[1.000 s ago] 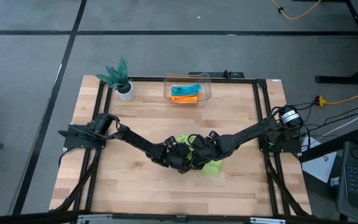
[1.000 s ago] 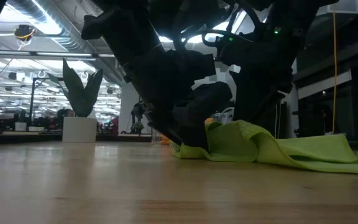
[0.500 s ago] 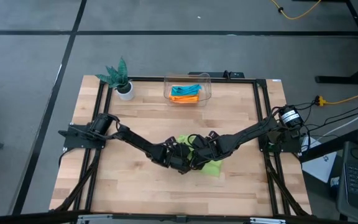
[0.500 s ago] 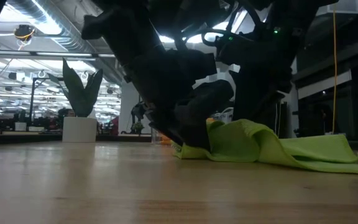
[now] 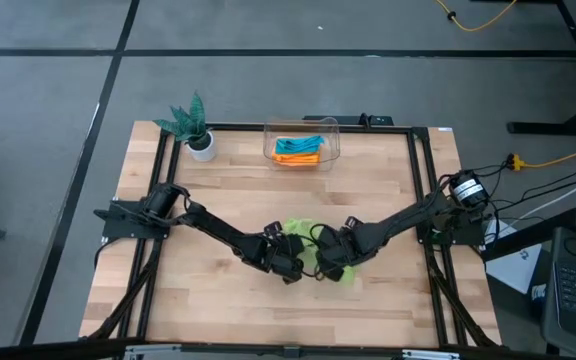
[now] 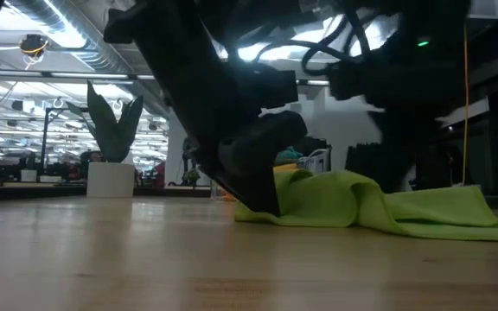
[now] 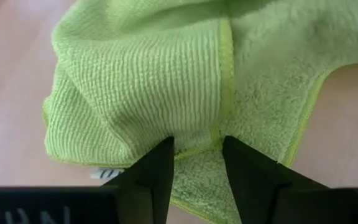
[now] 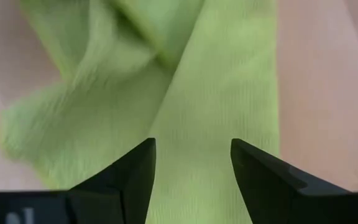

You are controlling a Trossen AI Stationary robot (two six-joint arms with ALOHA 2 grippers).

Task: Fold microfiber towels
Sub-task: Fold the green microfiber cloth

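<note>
Mid-table: my left gripper (image 7: 196, 144) straddles the hemmed edge of the lime green towel (image 5: 320, 250); right gripper (image 8: 192, 155) hovers over it, fingers apart. White tag (image 7: 104, 173) at hem, print unreadable

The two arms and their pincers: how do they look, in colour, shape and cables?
Both arms are dark, slim and jointed, mounted on black frames at the table's sides. The left pincer and the right pincer each end in two flat black fingers with angled tips. A black cable bundle with a round pale part sits at the right arm's base.
</note>
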